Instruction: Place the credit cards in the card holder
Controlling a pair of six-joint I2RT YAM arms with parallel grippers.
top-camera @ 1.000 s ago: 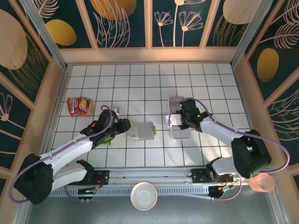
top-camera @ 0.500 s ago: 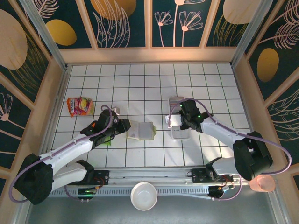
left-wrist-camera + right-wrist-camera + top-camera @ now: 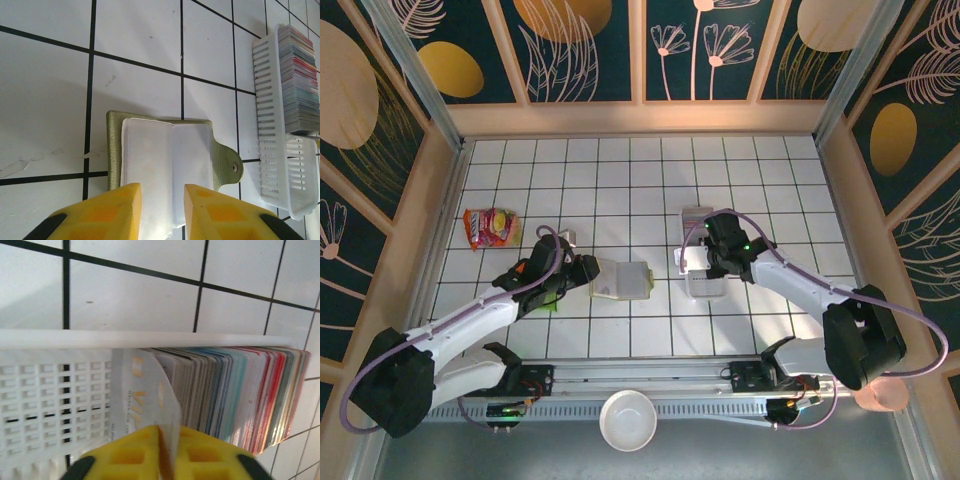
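The card holder [image 3: 623, 281] [image 3: 165, 155] lies open on the tiles, olive-green outside and pale white inside, its snap tab [image 3: 231, 167] pointing toward the tray. My left gripper [image 3: 586, 272] [image 3: 162, 212] stands open over the holder's near edge, a white inner leaf showing in the gap between the yellow fingers. The credit cards [image 3: 240, 390] [image 3: 300, 75] stand on edge as a striped row in a white slotted tray [image 3: 50, 390] [image 3: 702, 280]. My right gripper [image 3: 706, 250] [image 3: 167, 455] is shut on the end card [image 3: 142, 385], pale grey with orange lettering, tilted away from the row.
A red-and-yellow snack packet [image 3: 490, 228] lies at the left. A white bowl [image 3: 627, 420] and a pink cup [image 3: 880, 392] sit off the tiled floor at the near edge. Wooden walls [image 3: 640, 118] ring the tiles.
The right gripper's jaws have closed onto the end card in the tray. Neither arm has visibly shifted, and the card holder lies where it did.
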